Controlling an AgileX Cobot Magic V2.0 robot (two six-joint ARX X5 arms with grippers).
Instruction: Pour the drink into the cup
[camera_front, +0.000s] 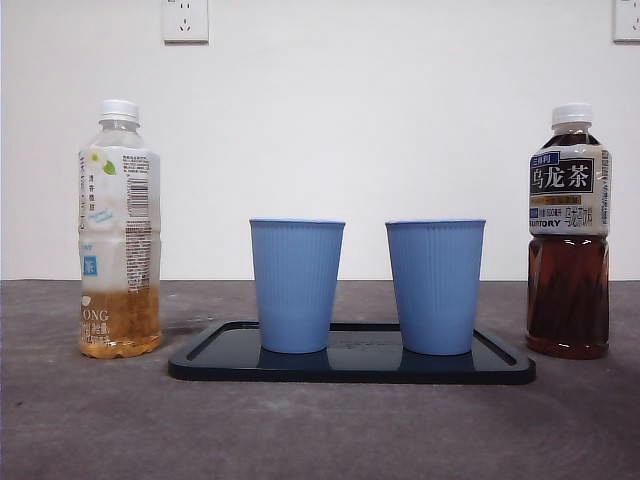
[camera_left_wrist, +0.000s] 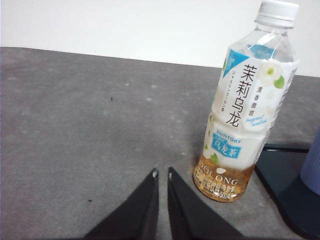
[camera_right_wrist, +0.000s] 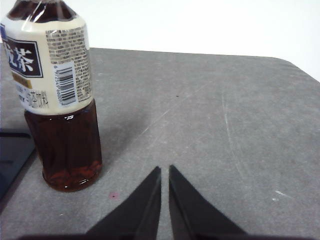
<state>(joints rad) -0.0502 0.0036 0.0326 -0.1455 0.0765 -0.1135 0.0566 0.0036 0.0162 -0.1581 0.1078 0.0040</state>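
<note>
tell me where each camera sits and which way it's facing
Front view: low, at table height, looking level across at two blue cups on a black tray between two bottles; no robot parts show.
Left wrist view: on the left arm, facing the jasmine oolong bottle; left gripper jaws shut.
Right wrist view: on the right arm, facing the dark oolong bottle; right gripper jaws shut.
Shared: each bottle also appears in the front view.

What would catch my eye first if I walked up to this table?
Probably the two blue cups, standing upright side by side on a dark tray in the middle. A nearly empty pale tea bottle stands off one end of the tray, and a much fuller dark tea bottle off the other, both capped.
</note>
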